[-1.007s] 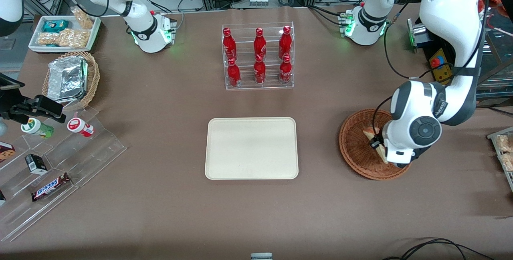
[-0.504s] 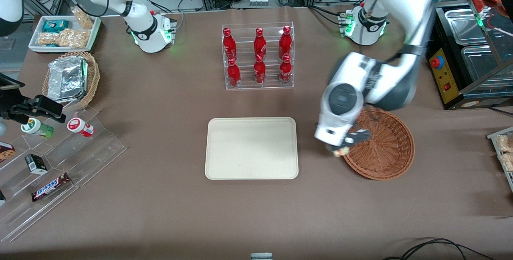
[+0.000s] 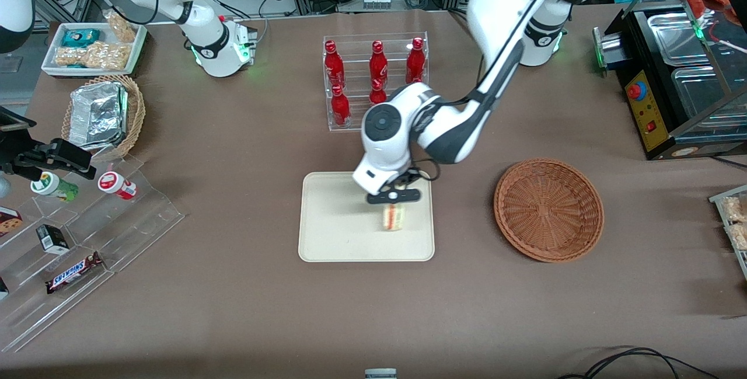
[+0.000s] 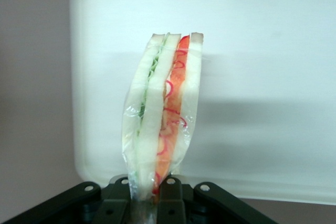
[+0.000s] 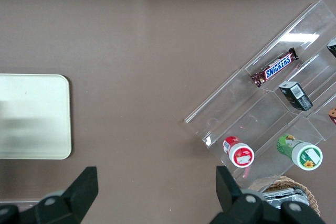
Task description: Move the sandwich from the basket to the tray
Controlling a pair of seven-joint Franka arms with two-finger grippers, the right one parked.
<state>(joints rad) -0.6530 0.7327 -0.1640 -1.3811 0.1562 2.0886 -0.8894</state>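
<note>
Carrying the sandwich [image 3: 393, 216] clear of the wicker basket [image 3: 548, 209], the left arm has swung in the last second from over that basket, past its rim, to a spot above the cream tray [image 3: 327, 233], so the basket now sits empty toward the working arm's end of the table and the transfer looks mostly done. What seems to remain is a short descent and a release. The gripper [image 3: 394, 197] hangs over the half of the tray nearer the basket, clamped on the wrapped wedge. In the left wrist view the two fingers [image 4: 171, 195] pinch one narrow end of the sandwich [image 4: 163, 119], bread slices, green filling and red-orange filling standing edge-on away from the gripper [image 4: 149, 203], with the pale tray [image 4: 273, 77] spread beneath. The sandwich appears to hang above the tray surface rather than rest on it, though contact cannot be ruled out.
</note>
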